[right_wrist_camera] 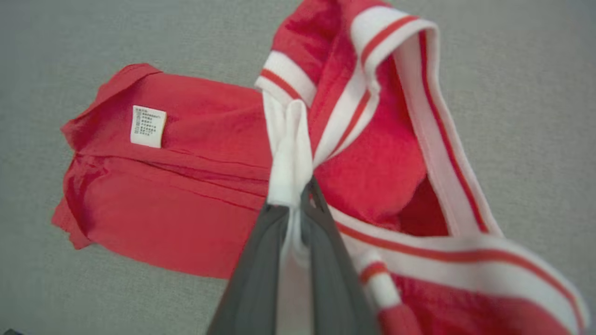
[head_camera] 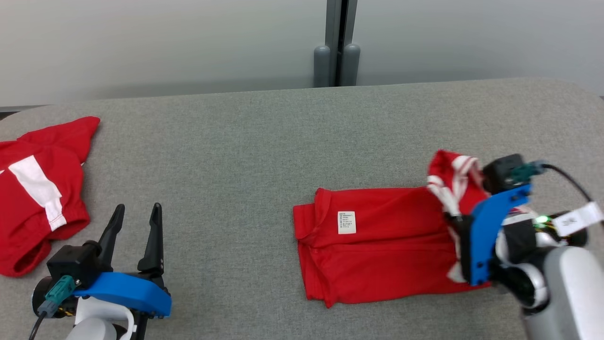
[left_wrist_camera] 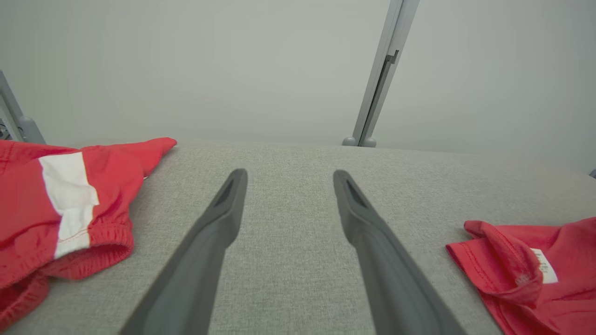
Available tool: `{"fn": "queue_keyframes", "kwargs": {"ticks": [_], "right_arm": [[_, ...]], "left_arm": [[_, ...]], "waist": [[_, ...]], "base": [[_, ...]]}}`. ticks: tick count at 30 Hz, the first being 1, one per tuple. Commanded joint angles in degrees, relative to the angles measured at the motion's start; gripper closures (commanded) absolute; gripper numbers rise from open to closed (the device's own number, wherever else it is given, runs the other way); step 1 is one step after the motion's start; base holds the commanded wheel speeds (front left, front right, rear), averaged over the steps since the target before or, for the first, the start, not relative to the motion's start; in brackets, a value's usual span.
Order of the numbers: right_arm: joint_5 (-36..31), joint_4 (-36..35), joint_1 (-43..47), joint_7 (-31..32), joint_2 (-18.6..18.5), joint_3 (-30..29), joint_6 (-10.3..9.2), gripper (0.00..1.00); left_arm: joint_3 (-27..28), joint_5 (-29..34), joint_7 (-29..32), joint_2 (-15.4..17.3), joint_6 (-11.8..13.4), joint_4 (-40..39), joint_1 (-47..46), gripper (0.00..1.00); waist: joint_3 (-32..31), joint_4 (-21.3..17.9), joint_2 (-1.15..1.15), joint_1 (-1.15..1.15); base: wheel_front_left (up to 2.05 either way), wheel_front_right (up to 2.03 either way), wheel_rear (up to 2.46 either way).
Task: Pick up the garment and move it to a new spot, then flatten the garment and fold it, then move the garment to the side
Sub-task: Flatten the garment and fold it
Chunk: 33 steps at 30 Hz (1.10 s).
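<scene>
Lying right of the middle of the grey table (head_camera: 236, 141), the red garment (head_camera: 377, 245) is mostly flat and doubled lengthwise, with its white label (head_camera: 347, 222) facing up near the left end. Its right end is raised off the table. The right gripper (right_wrist_camera: 300, 209) has its fingers nearly closed on a bunch of the white striped trim (right_wrist_camera: 288, 149), pinching it tight.

This looks like the fold across the length. To do it well, I judge the pinched end should travel up and over toward the label in a low arc. The trim should be kept taut so the layers beneath do not drag or skew, and the edges lined up before letting go.

The left gripper (head_camera: 138, 208) hovers spread wide over bare table, holding nothing. Beside it lies a second red garment (head_camera: 37, 189), well apart from the first.

The right wrist view shows the pinch on the trim itself, which the blue bracket (head_camera: 490, 226) largely hides in the head view. The left wrist view shows the label end's rolled edge from low down.
</scene>
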Motion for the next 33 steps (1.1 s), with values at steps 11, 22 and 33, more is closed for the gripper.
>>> {"fn": "queue_keyframes", "kwargs": {"ticks": [11,22,33], "right_arm": [[1.05,11.78,-8.77,-3.47,7.99,20.66,0.03,1.0],[5.73,20.64,-12.52,-9.11,9.02,24.12,0.03,0.0],[7.63,4.13,-8.21,-20.29,7.15,12.52,0.03,0.0]], "left_arm": [[-3.29,1.03,1.45,-1.06,-0.95,-0.18,-2.36,0.0],[-4.95,0.7,0.43,-2.06,-3.01,2.98,-4.94,0.0],[-4.0,-0.03,-0.95,-1.27,-1.94,3.29,-2.95,0.0]], "waist": [[0.93,3.41,0.0,0.0],[1.42,6.27,0.0,0.0],[-0.05,3.83,0.0,0.0]], "base": [[0.0,0.0,0.0],[0.0,0.0,0.0],[0.0,0.0,0.0]]}}
